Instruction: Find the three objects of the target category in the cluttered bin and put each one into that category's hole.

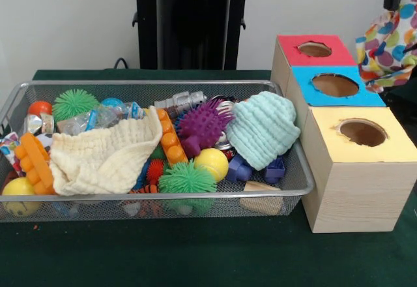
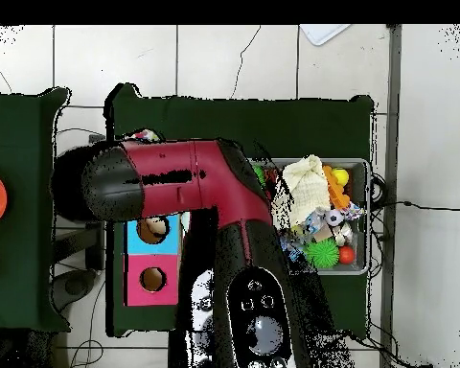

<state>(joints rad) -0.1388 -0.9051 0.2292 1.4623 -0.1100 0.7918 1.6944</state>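
The silver wire-mesh bin (image 1: 306, 182) sits on the green table, full of toys; it also shows in the overhead view (image 2: 367, 216). My gripper (image 1: 397, 0) shows only as a dark shape at the top right edge. It is shut on a white dotted cloth (image 1: 389, 39), which hangs in the air beside the red and blue boxes. The yellow-topped box (image 1: 391, 149) stands nearest the camera, and its round hole (image 1: 362, 132) is open and empty. No other dotted cloth shows in the bin. In the overhead view the arm (image 2: 205, 182) hides the gripper and the yellow box.
A cream knit cloth (image 1: 107, 156) and a mint knit cloth (image 1: 262, 129) lie on top of the clutter, with a purple spiky ball (image 1: 202, 122) between them. The blue-topped box (image 1: 335, 85) and the red-topped box (image 1: 315, 49) stand behind the yellow one. The black pedestal (image 1: 192, 19) stands behind the bin.
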